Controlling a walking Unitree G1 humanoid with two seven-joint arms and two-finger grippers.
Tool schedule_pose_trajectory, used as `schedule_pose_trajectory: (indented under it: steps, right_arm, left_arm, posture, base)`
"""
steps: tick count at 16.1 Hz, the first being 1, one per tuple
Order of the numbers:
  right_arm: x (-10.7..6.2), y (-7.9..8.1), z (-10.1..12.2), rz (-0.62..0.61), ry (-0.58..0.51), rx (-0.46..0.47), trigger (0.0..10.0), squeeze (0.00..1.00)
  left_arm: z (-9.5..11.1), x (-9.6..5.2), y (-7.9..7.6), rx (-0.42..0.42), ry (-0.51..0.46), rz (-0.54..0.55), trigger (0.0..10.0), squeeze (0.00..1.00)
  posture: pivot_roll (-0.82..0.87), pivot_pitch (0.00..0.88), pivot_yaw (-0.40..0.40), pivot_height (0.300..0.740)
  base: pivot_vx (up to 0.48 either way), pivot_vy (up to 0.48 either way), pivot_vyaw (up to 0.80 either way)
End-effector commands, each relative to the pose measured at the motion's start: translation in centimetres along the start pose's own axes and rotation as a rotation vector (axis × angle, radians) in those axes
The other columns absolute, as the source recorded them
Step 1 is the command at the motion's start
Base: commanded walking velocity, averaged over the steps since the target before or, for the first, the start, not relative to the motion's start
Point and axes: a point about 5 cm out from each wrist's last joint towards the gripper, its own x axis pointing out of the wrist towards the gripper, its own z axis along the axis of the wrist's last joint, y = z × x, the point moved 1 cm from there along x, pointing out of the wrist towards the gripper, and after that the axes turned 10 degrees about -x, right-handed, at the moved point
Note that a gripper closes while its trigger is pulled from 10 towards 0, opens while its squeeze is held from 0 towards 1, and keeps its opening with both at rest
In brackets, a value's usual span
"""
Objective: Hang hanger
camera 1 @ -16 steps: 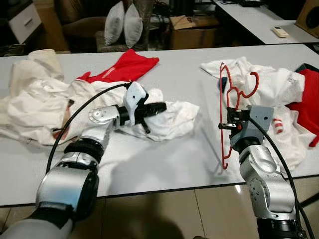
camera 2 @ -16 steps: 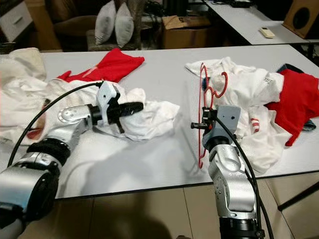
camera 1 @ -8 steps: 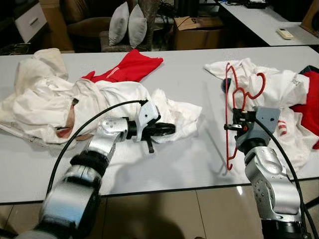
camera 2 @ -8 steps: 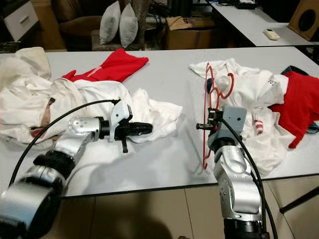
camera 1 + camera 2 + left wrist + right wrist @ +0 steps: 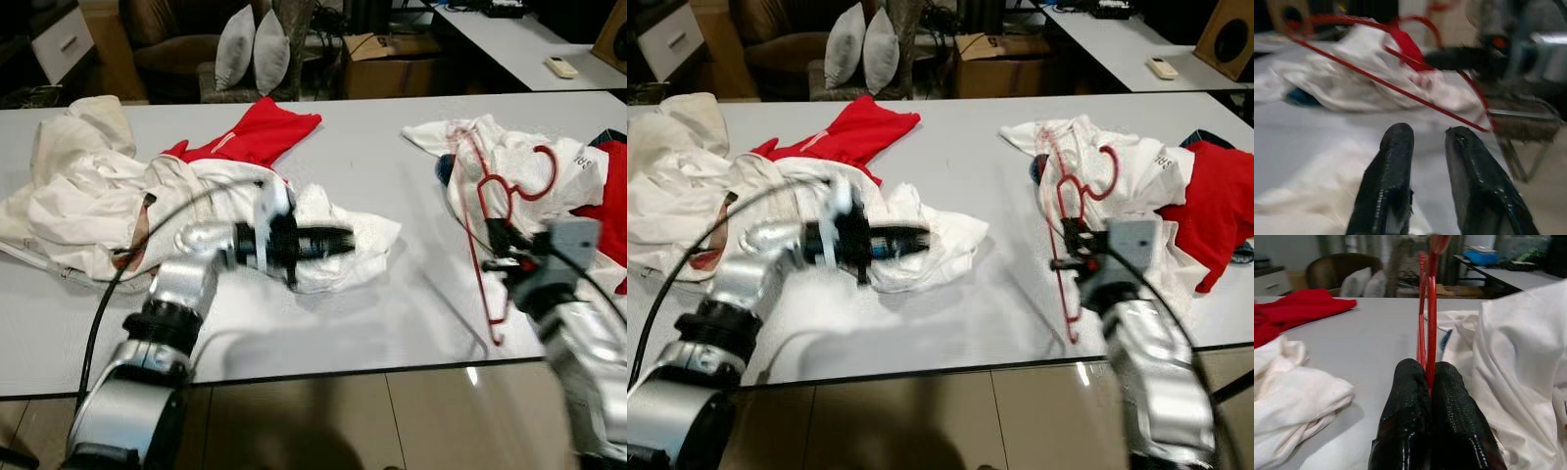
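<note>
A red wire hanger (image 5: 477, 211) stands tilted over the white garment (image 5: 534, 162) at the table's right side. My right gripper (image 5: 498, 257) is shut on its frame near the hook, and the right wrist view shows the red hanger (image 5: 1431, 308) pinched between the fingertips of that gripper (image 5: 1430, 369). My left gripper (image 5: 338, 240) lies level over a crumpled white garment (image 5: 358, 257) in the middle of the table, pointing toward the hanger. Its fingers (image 5: 1396, 147) stand slightly apart with nothing between them. Both arms are motion-blurred.
A big pile of white clothes (image 5: 78, 191) covers the table's left part, with a red garment (image 5: 260, 132) behind it and another red garment (image 5: 612, 186) at the far right. The white table's front edge (image 5: 294, 377) is close. Chairs, pillows and boxes stand beyond.
My right arm has swung to the right, and the hanger leans with its hook further right. My left gripper has pushed a little forward over the white garment.
</note>
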Motion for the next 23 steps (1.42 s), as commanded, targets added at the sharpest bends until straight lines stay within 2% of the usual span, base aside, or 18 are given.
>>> schedule_pose_trajectory:
  steps: [1,3,5,6,7,12,15,16,17,18,23]
  right_arm:
    - [-0.5,-0.3,0.5,0.011,-0.016,-0.003,10.0,0.00]
    - [-1.7,-0.9,0.3,-0.007,-0.006,0.009,10.0,0.00]
    - [-2.3,-0.8,0.3,0.003,-0.006,0.008,10.0,0.00]
    - [-3.1,-0.4,0.2,-0.003,0.002,0.018,10.0,0.00]
    - [-3.5,-0.3,0.2,-0.012,0.004,0.025,10.0,0.00]
    - [-4.4,0.4,0.0,-0.031,0.020,0.045,10.0,0.00]
    - [-4.5,0.6,-0.1,-0.033,0.027,0.050,10.0,0.00]
    - [-4.5,0.7,-0.1,-0.031,0.029,0.052,10.0,0.00]
    - [-4.4,0.8,-0.1,-0.027,0.031,0.053,10.0,0.00]
    - [-4.3,0.9,-0.2,-0.024,0.034,0.054,10.0,0.00]
    - [-4.0,1.4,-0.2,-0.008,0.038,0.057,10.0,0.00]
  left_arm:
    - [1.6,0.2,0.9,0.042,-0.028,0.085,10.0,1.00]
    - [0.5,0.8,2.4,0.075,0.115,0.215,10.0,1.00]
    - [0.0,1.0,2.9,0.081,0.158,0.265,10.0,1.00]
    - [-0.9,1.5,3.4,0.054,0.205,0.313,10.0,0.02]
    - [-1.7,1.6,3.4,0.056,0.256,0.315,10.0,0.00]
    - [-4.6,1.8,2.9,0.025,0.384,0.291,10.0,0.00]
    - [-6.0,1.3,2.7,0.063,0.464,0.292,10.0,0.00]
    - [-6.2,1.1,2.7,0.074,0.480,0.296,9.3,0.00]
    - [-6.1,0.9,2.8,0.083,0.482,0.306,3.1,0.00]
    - [-6.0,0.8,2.9,0.086,0.476,0.316,0.0,0.00]
    - [-5.8,0.4,3.1,0.082,0.423,0.336,0.0,0.00]
  posture:
    - [-0.23,0.000,0.035,0.740]
    - [-0.26,0.000,0.067,0.740]
    - [-0.28,0.000,0.086,0.740]
    - [-0.31,0.000,0.114,0.740]
    - [-0.31,0.000,0.121,0.740]
    - [-0.33,0.000,0.141,0.740]
    - [-0.33,0.000,0.137,0.740]
    - [-0.32,0.000,0.130,0.740]
    - [-0.32,0.000,0.130,0.740]
    - [-0.32,0.000,0.125,0.740]
    - [-0.31,0.000,0.117,0.740]
  base:
    - [0.000,0.000,0.00]
    - [0.000,0.000,0.00]
    - [0.000,0.000,0.00]
    - [0.000,0.000,0.00]
    - [0.000,0.000,0.00]
    - [0.000,0.000,0.00]
    - [0.000,0.000,0.00]
    - [0.000,0.000,0.00]
    - [0.000,0.000,0.00]
    - [0.000,0.000,0.00]
    - [0.000,0.000,0.00]
